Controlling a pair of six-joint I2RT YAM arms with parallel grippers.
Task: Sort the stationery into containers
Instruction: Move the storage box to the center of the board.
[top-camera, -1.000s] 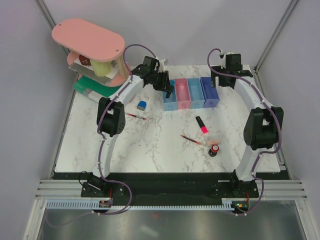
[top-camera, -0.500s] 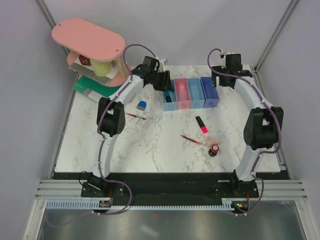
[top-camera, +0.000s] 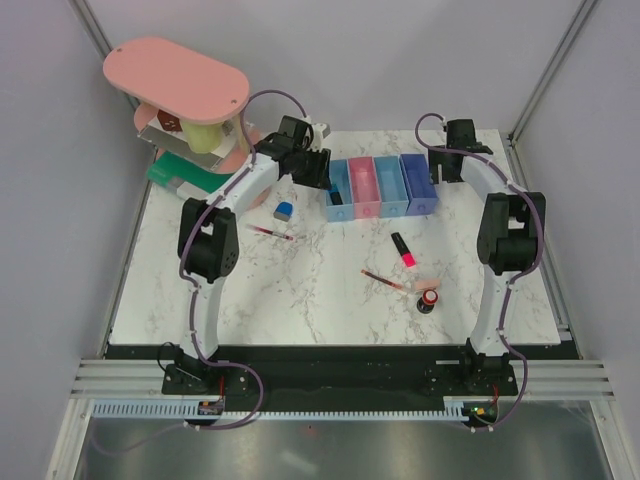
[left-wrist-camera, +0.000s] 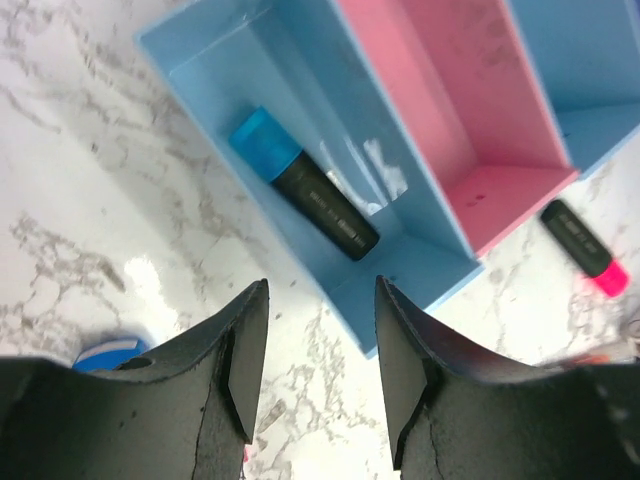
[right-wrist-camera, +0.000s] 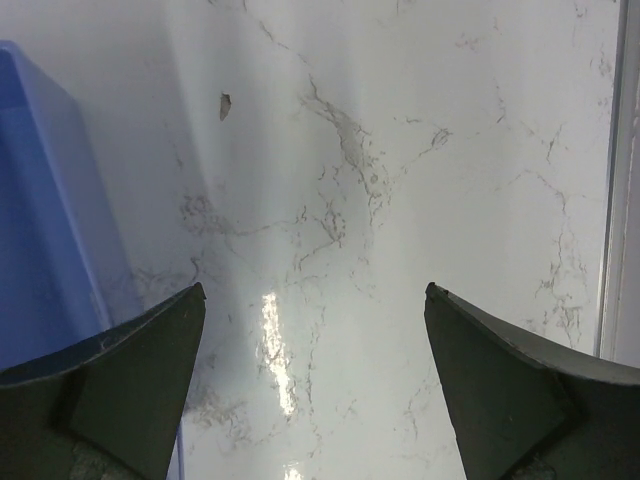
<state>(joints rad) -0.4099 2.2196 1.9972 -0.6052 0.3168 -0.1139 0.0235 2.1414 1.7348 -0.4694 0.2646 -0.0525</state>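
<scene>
Now my left gripper (left-wrist-camera: 318, 295) hangs half-open, empty, by the leftmost light blue bin (left-wrist-camera: 310, 90), the blue-white block (top-camera: 284, 210) just near-left of it, well apart from my wide-open right gripper (right-wrist-camera: 315, 300).

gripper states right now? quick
Left gripper: open, empty; blue-capped marker lies in the light blue bin.
Right gripper: open, empty.
</scene>
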